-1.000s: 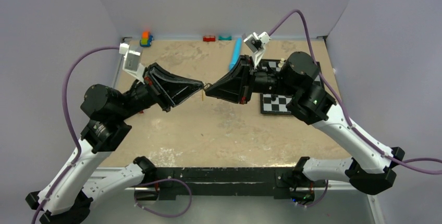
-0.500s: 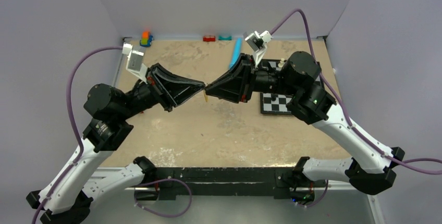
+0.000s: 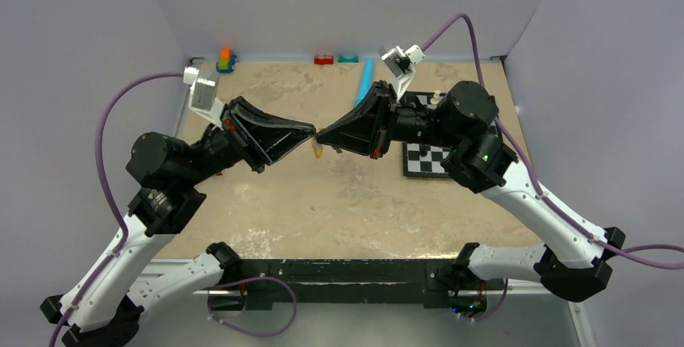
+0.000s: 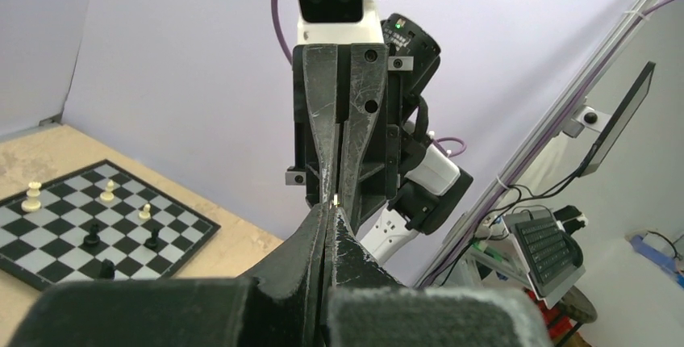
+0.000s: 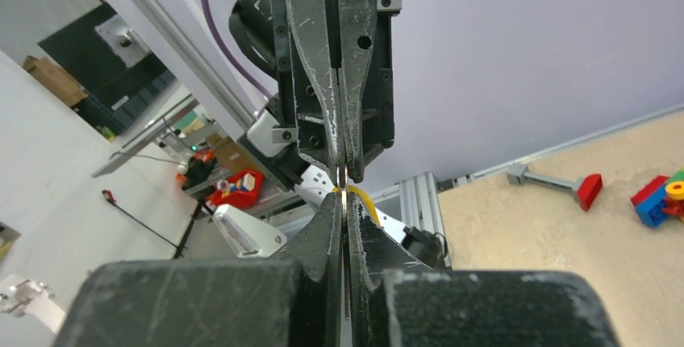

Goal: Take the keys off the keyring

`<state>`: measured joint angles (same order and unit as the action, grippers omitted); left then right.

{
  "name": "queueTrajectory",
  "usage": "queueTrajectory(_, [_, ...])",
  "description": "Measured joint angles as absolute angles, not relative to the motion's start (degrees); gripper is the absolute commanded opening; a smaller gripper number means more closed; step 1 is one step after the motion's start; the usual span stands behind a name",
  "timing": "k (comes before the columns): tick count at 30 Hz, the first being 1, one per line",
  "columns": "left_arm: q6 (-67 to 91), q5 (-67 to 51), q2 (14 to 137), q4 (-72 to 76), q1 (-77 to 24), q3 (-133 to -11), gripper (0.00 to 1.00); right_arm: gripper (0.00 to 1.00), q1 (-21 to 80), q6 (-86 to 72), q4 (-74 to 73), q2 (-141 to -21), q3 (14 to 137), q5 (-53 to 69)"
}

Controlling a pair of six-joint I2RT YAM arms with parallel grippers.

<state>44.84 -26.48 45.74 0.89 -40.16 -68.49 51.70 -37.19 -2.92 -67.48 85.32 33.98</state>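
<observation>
Pinching the keyring [image 5: 345, 194] tip to tip, left gripper [image 3: 311, 131] and right gripper [image 3: 322, 134] are both clamped; the yellow key [image 3: 317, 150] dangles beneath; uneven pulling could let the thin ring slip.

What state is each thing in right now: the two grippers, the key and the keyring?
left gripper: shut, pinching the keyring.
right gripper: shut, pinching the keyring from the opposite side.
keyring: held in the air between both sets of tips.
key: hanging below the tips, apparently not yet off the ring.

No readable text, labels or numbers
</observation>
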Motion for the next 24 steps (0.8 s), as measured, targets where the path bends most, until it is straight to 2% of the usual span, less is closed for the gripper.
queueTrajectory(8, [47.3, -24.1, 44.9, 6.9, -40.1, -65.6, 0.00, 0.00, 51.7, -44.0, 8.0, -67.4, 80.4, 32.7])
queueTrajectory(21, [55.0, -20.4, 45.5, 20.7, -40.3, -60.2, 0.00, 0.00, 51.8, -47.4, 13.8, -67.7, 79.4, 30.6])
queueTrajectory(24, [56.0, -19.4, 45.5, 22.3, -40.3, -59.8, 0.00, 0.11, 52.1, -47.7, 15.3, -68.2, 79.4, 29.8])
